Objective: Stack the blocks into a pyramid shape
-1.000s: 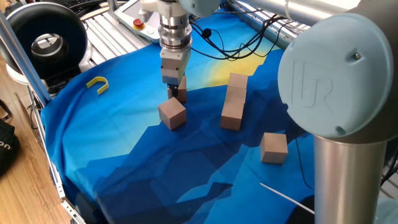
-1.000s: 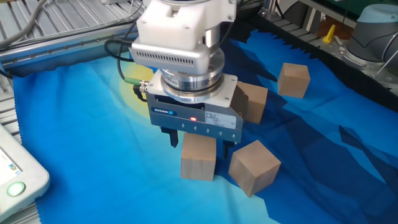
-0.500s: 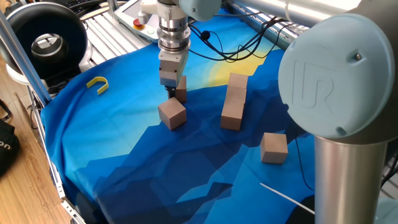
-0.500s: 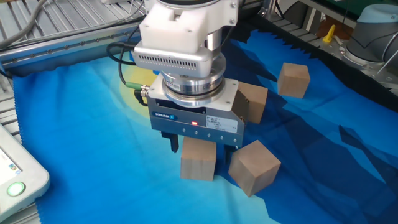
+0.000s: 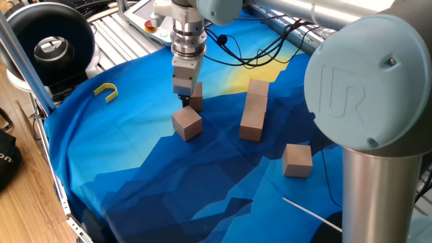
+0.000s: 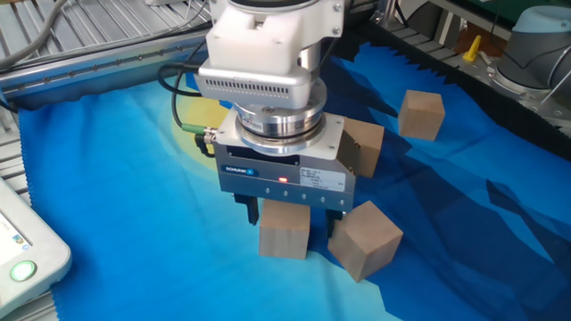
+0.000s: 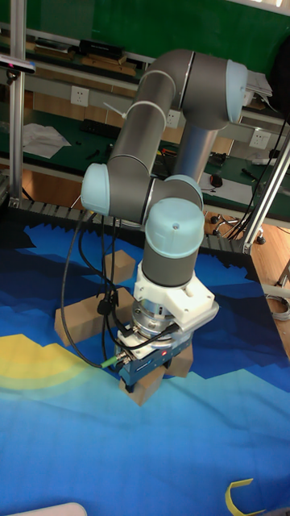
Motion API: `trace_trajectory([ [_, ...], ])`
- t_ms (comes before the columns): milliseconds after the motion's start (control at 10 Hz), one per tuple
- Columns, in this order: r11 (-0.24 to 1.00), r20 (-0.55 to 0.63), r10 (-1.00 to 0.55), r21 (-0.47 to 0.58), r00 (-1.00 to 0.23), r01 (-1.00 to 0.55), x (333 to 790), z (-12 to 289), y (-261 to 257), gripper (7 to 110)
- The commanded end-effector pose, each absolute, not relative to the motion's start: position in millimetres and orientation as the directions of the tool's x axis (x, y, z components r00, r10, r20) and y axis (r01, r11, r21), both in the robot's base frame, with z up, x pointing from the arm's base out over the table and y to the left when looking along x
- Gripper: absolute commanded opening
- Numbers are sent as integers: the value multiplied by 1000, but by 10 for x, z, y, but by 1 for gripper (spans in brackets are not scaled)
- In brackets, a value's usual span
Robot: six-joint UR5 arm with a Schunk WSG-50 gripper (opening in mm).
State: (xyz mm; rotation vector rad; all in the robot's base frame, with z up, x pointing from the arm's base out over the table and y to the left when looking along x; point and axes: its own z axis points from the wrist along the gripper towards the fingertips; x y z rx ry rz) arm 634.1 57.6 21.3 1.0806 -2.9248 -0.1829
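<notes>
My gripper (image 6: 294, 217) hangs low over one wooden block (image 6: 285, 234), open, with a finger (image 6: 252, 212) on each side of the block and a small gap on the right. In one fixed view the gripper (image 5: 186, 98) partly hides that block (image 5: 197, 95). A second block (image 6: 364, 241) lies tilted just beside it, nearer the front in one fixed view (image 5: 187, 123). Further blocks are side by side in a short row (image 5: 254, 109), and a single block (image 5: 297, 160) lies apart. In the tall view the gripper (image 7: 151, 377) covers most of the block (image 7: 150, 393).
Blue and yellow cloth (image 5: 135, 155) covers the table. A small yellow U-shaped piece (image 5: 106, 91) lies at the left edge. Black cables (image 5: 263, 50) trail behind the gripper, and a tablet (image 5: 145, 17) and a black round device (image 5: 50, 44) sit beyond the cloth.
The gripper has shifted slightly across the table and is still over the block. None of the blocks has moved.
</notes>
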Motion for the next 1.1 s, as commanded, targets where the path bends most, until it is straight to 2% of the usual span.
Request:
trace_trajectory([
  [0, 728, -38, -675, 129, -737, -673, 6263, 204, 558, 88],
  [700, 767, -41, -633, 107, -773, -633, 6323, 211, 528, 88],
  [800, 774, -46, -623, 105, -781, -624, 6335, 209, 538, 66],
  [1000, 787, -49, -608, 98, -792, -610, 6341, 195, 582, 66],
])
